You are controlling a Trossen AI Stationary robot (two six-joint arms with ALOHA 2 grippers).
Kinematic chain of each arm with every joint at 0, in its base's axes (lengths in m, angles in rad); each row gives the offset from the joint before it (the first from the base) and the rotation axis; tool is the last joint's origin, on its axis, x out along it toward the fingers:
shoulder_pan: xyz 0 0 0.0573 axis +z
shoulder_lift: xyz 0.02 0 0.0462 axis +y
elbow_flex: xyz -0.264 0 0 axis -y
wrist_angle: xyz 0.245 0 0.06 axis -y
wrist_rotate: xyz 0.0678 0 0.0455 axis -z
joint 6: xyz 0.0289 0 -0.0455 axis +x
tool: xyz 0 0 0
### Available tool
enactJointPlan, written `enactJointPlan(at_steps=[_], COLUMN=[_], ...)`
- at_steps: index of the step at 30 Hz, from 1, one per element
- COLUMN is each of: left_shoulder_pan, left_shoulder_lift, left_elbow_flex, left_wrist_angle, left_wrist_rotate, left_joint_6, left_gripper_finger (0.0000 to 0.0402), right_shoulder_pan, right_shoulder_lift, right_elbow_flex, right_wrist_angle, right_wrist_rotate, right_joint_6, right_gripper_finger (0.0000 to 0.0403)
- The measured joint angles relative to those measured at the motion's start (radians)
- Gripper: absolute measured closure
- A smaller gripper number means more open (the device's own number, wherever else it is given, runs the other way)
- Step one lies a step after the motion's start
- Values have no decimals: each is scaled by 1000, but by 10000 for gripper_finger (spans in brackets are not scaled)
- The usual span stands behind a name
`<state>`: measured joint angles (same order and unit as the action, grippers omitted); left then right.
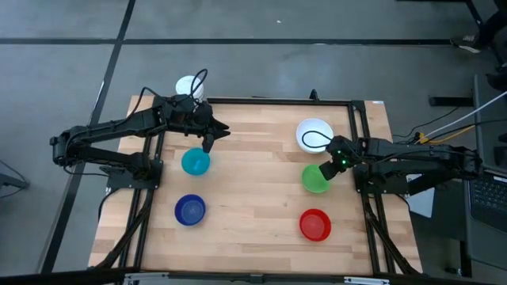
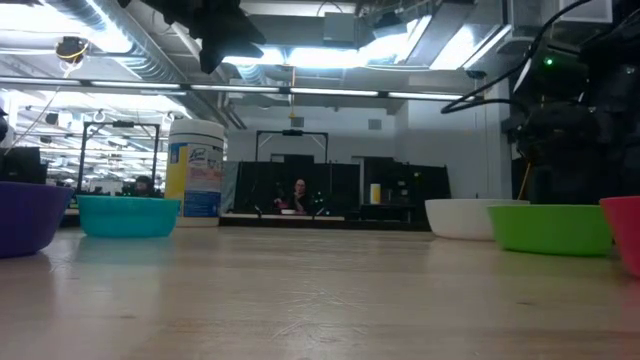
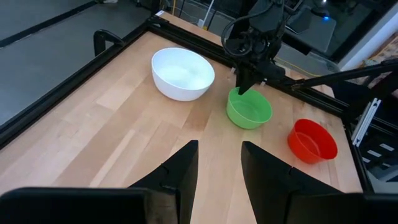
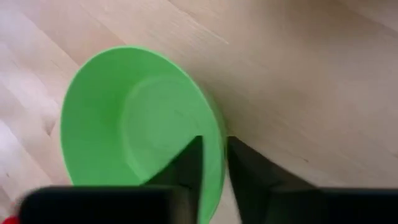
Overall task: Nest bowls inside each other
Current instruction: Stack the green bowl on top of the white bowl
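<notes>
Five bowls rest on their bases on the wooden table: white (image 1: pixel 314 133), green (image 1: pixel 315 180), red (image 1: pixel 315 225), light blue (image 1: pixel 196 162) and dark blue (image 1: pixel 190 210). My right gripper (image 4: pixel 214 140) comes down on the green bowl (image 4: pixel 137 124) at the rim nearest the table's right edge and is closing on it. My left gripper (image 3: pixel 217 171) hangs open above the far edge of the light blue bowl, nothing between its fingers. My right gripper has the green bowl's rim (image 4: pixel 211 115) between its two fingers, one finger (image 4: pixel 189 158) inside the bowl and the other (image 4: pixel 245 165) outside. The fingers slant steeply down from above. The bowl stands on the table (image 2: pixel 550 228).
A white cylindrical container (image 1: pixel 188 85) stands just beyond the table's far left corner. A black frame (image 1: pixel 277 101) runs along the table's edges. The middle of the table (image 1: pixel 253 182) is bare wood. A person (image 2: pixel 299 195) sits far back in the room.
</notes>
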<state>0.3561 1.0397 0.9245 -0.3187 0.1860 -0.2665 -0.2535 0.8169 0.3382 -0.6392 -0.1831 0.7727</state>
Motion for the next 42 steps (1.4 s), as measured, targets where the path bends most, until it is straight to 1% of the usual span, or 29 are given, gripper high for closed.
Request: enactJointPlan(at_steps=[1,2,3,6,8,11,14,16,18,22,24,28,34,42], left_shoulder_pan=[0,0,0,0,-1,-1,-1,-1,-1,-1,0,-1,0,-1], left_shoulder_lift=[0,0,0,0,0,0,0,0,0,0,0,0,0,0], left_elbow_flex=[0,0,0,0,0,0,0,0,0,0,0,0,0,0], left_wrist_angle=[0,0,0,0,0,1,0,0,1,1,1,2,3,5], left_wrist_rotate=[0,1,4,16,17,17,17,17,17,17,17,17,17,17], left_joint_6=[0,0,0,0,0,0,2,9,17,21,23,27,27,27], left_gripper_finger=[283,283,283,283,283,283,283,283,283,283,283,283,283,283], right_shoulder_pan=[0,0,0,0,0,0,-17,-51,-107,-241,-293,-352,-416,-488], right_shoulder_lift=[0,0,0,0,0,0,0,0,0,15,26,43,71,183], right_elbow_flex=[0,0,0,2,27,117,218,264,304,330,329,324,324,324], right_wrist_angle=[0,0,2,47,95,144,144,122,41,-157,-216,-203,-143,-124], right_wrist_rotate=[4,15,28,39,23,26,89,142,182,203,210,209,205,221], right_joint_6=[-6,-14,-11,-6,-9,-27,-63,-86,-112,-147,-184,-230,-250,-317], right_gripper_finger=[373,386,390,396,397,399,399,400,401,401,401,401,401,402])
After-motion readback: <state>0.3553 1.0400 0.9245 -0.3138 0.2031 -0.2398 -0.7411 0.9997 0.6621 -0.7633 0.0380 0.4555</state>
